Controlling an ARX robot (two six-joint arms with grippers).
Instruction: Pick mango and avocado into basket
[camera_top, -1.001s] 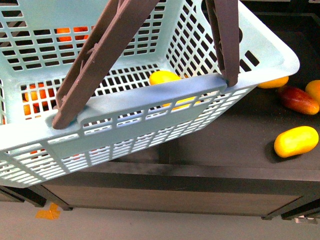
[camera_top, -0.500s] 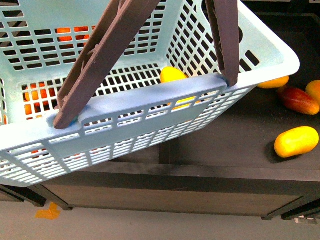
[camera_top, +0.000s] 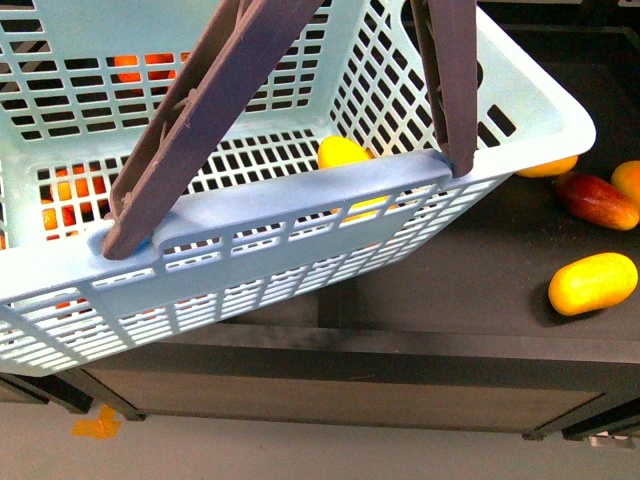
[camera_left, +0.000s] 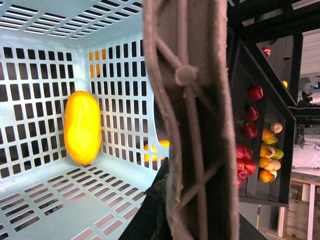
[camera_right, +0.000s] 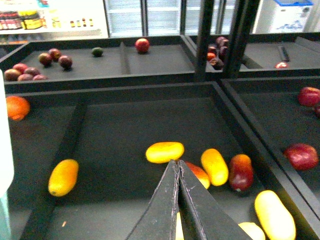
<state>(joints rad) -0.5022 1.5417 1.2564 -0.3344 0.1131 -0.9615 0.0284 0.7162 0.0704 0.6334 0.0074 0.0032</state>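
The turquoise basket hangs tilted in the air and fills the front view. Its brownish-mauve handles stand up. One yellow-orange mango lies inside against the near wall, and it also shows in the left wrist view. My left gripper is shut on the handle, mostly hidden behind it. My right gripper is shut and empty above a dark tray of loose mangoes. A small dark green fruit, likely the avocado, lies in the far tray.
Yellow mangoes and a red-blushed one lie in the tray below my right gripper. Red apples lie in the neighbouring tray. A yellow mango lies on the dark shelf beside the basket.
The mango inside the basket has slid a little to the right along the near wall. The basket has barely shifted.
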